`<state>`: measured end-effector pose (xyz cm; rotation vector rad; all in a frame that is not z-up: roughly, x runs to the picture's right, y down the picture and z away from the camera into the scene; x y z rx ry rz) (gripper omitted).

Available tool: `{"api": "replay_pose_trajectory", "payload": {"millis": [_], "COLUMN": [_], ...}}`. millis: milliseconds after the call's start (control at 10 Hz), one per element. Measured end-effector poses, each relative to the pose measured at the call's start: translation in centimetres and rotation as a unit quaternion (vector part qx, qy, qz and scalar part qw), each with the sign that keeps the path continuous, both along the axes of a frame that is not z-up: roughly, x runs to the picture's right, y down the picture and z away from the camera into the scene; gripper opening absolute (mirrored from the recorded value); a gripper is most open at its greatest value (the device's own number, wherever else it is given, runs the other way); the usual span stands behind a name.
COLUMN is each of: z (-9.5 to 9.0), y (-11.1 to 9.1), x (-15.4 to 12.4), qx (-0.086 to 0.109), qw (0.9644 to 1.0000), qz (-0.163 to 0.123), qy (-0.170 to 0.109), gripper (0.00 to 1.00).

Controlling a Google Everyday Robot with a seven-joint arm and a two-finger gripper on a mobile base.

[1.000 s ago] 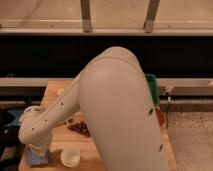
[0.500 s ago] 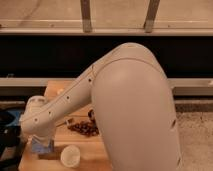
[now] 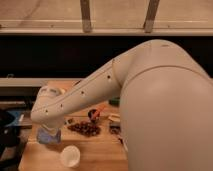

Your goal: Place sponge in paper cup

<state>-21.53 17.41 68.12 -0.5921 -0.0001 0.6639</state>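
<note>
The gripper (image 3: 48, 134), carrying the sponge (image 3: 49, 136), is still left of the paper cup (image 3: 70, 156).

A dark brown cluster (image 3: 84, 128) lies on the wooden table (image 3: 100, 155).

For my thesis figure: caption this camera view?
Gripper holds a blue-grey sponge block above the wooden table, left of the white paper cup.
</note>
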Motion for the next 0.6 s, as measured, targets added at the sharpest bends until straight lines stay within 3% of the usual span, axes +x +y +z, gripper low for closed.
{"api": "replay_pose_trajectory", "payload": {"millis": [200, 600], "z": [-0.7, -1.6], "y": [-1.5, -2.3], "x": [1.2, 3.5], "qx": [0.012, 0.022], "qw": [0.9997, 0.9987], "qz": [0.018, 0.036], "qy": [0.010, 0.029], "gripper": [0.00, 0.00]}}
